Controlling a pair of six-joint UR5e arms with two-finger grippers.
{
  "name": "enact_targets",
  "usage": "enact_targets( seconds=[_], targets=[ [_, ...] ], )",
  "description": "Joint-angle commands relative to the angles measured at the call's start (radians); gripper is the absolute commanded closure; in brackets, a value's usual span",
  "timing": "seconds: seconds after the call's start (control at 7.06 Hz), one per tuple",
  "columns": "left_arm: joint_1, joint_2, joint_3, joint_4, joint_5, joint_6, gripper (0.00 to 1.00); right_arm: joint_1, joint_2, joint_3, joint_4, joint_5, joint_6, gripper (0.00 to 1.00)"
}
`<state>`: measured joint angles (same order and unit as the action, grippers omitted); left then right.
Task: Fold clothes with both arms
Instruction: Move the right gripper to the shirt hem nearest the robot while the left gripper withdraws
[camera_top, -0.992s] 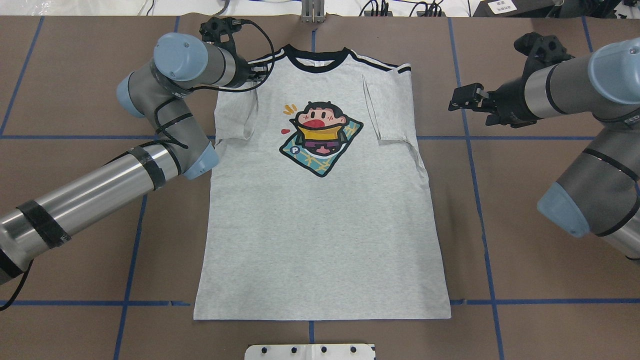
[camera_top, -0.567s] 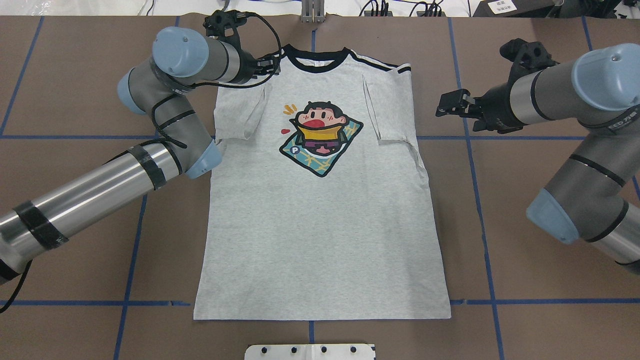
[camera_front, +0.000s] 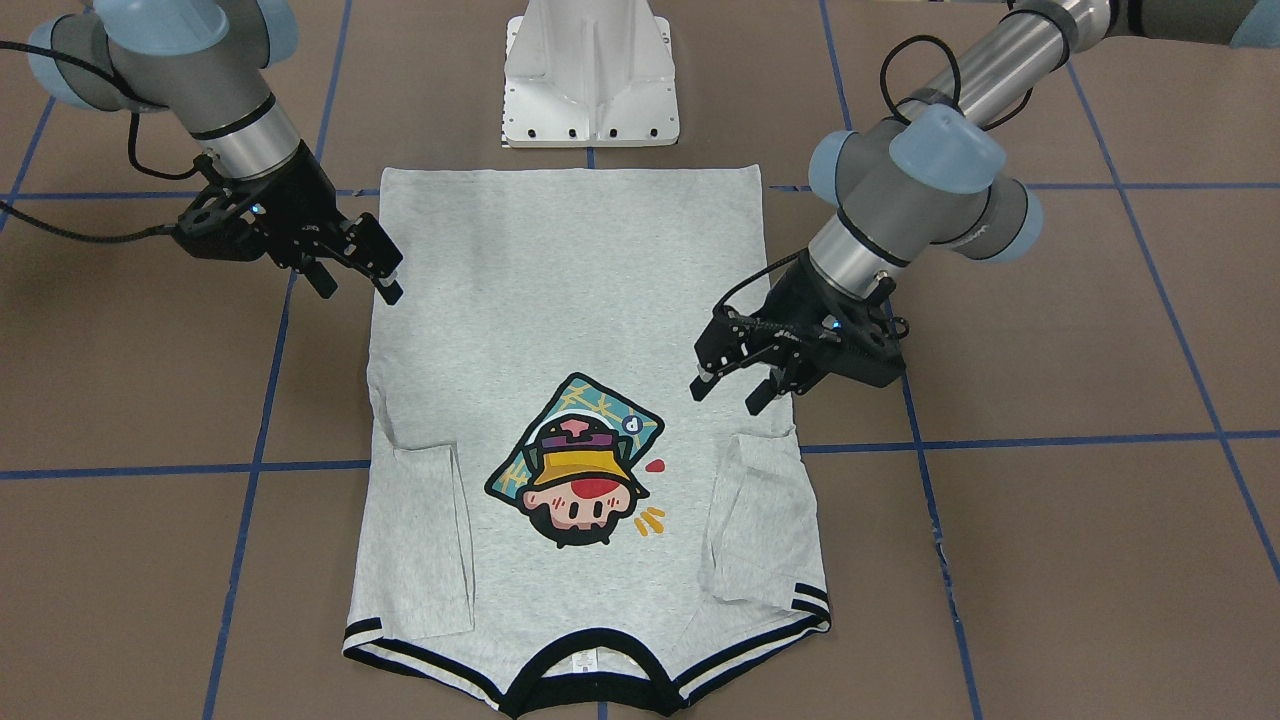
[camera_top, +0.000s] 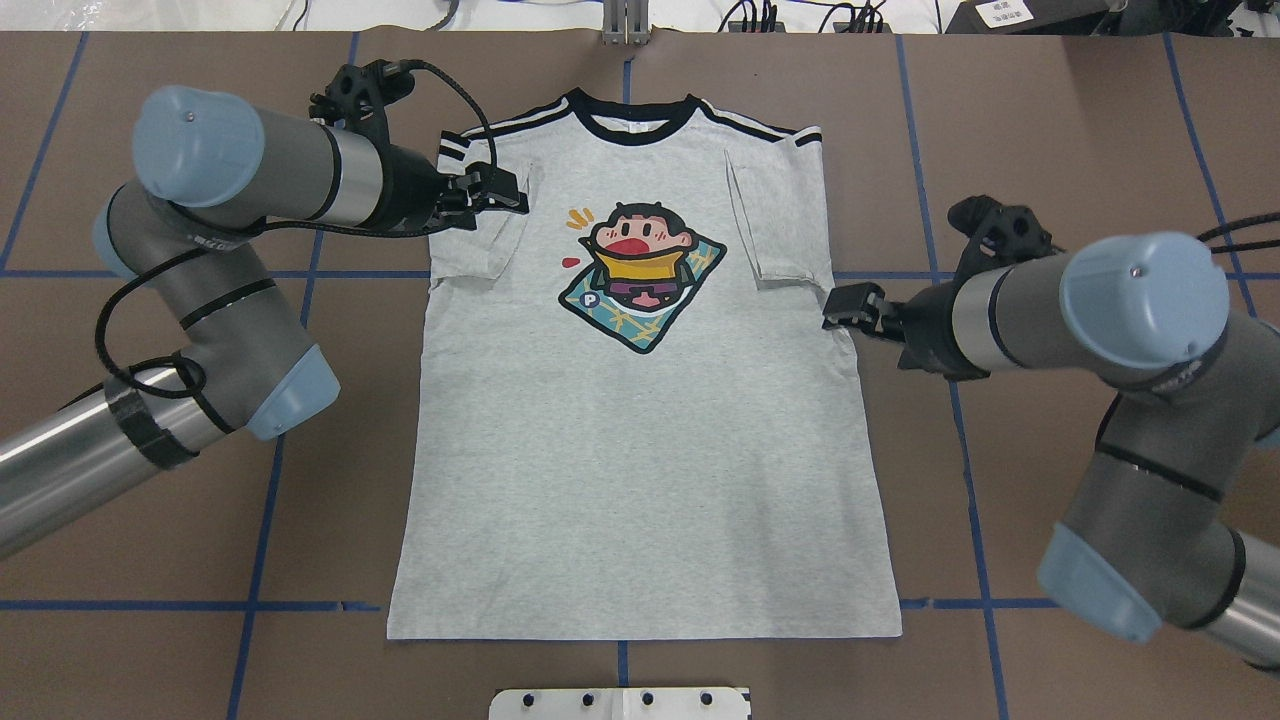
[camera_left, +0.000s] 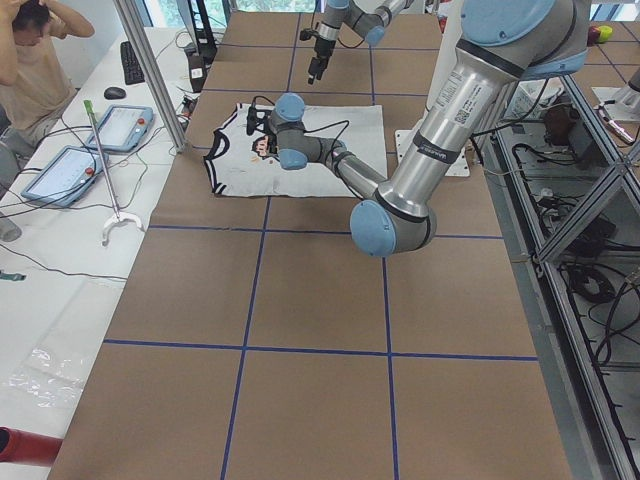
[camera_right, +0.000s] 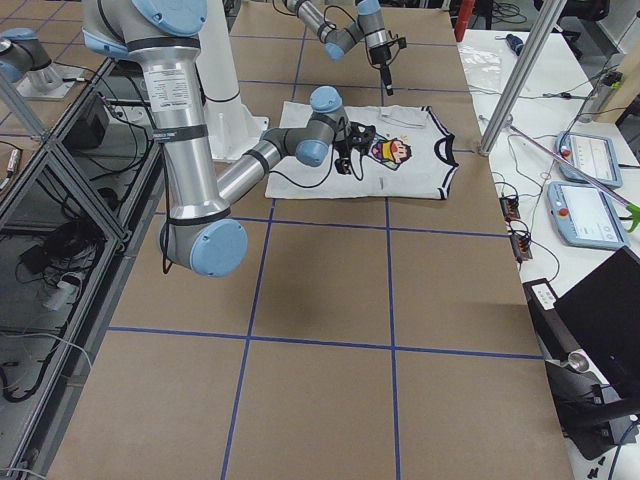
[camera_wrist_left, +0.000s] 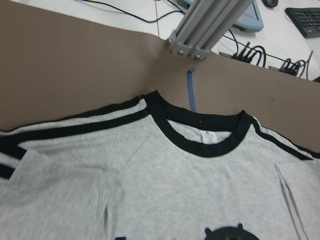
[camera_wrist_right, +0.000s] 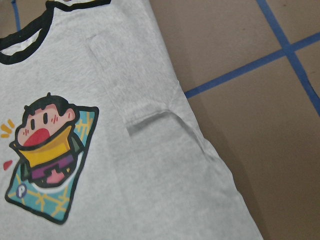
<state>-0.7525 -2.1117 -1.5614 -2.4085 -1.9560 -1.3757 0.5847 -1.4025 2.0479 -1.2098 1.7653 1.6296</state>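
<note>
The clothes are one grey T-shirt (camera_top: 640, 450) lying flat, print side up, with its black collar (camera_top: 628, 125) at the table's far side and both sleeves folded inward. My left gripper (camera_top: 503, 193) hovers open over the folded left sleeve (camera_top: 470, 245), with nothing between its fingers (camera_front: 700, 384). At the shirt's right edge, just below the folded right sleeve (camera_top: 785, 220), my right gripper (camera_top: 845, 305) is open and empty too. The left wrist view looks at the collar (camera_wrist_left: 200, 145), and the right wrist view at the cartoon print (camera_wrist_right: 47, 160). Neither shows fingers.
The white pedestal (camera_front: 590, 75) stands at the near edge by the shirt's hem. An aluminium post (camera_top: 627, 22) and cables sit past the collar. Blue tape lines (camera_top: 950, 400) cross the brown table. A person (camera_left: 30, 60) sits at a side desk with tablets.
My left gripper has pulled back from the collar and shoulder stripe to above the folded left sleeve. My right gripper has come inward and nearer, reaching the shirt's right edge.
</note>
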Motion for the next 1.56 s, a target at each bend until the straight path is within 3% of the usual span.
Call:
enact_targets(
  seconds=[0.0, 0.14, 0.42, 0.71, 0.85, 1.42],
  targets=[
    [0.044, 0.038, -0.089, 0.034, -0.001, -0.043, 0.2, -0.254, -0.07, 0.129, -0.114, -0.211, 0.245, 0.0],
    [0.044, 0.042, -0.094, 0.034, -0.001, -0.042, 0.2, -0.316, -0.088, 0.159, -0.109, -0.236, 0.496, 0.01],
    [0.045, 0.044, -0.083, 0.029, -0.003, -0.034, 0.2, -0.556, -0.137, 0.158, -0.231, -0.445, 0.553, 0.01],
    [0.045, 0.042, -0.082, 0.026, -0.003, -0.037, 0.2, -0.588, -0.162, 0.149, -0.237, -0.446, 0.667, 0.06],
    [0.05, 0.042, -0.077, 0.026, -0.003, -0.039, 0.2, -0.592, -0.176, 0.147, -0.235, -0.442, 0.758, 0.14],
    [0.051, 0.045, -0.075, 0.026, -0.003, -0.036, 0.2, -0.597, -0.182, 0.1, -0.229, -0.438, 0.763, 0.24]
  ],
)
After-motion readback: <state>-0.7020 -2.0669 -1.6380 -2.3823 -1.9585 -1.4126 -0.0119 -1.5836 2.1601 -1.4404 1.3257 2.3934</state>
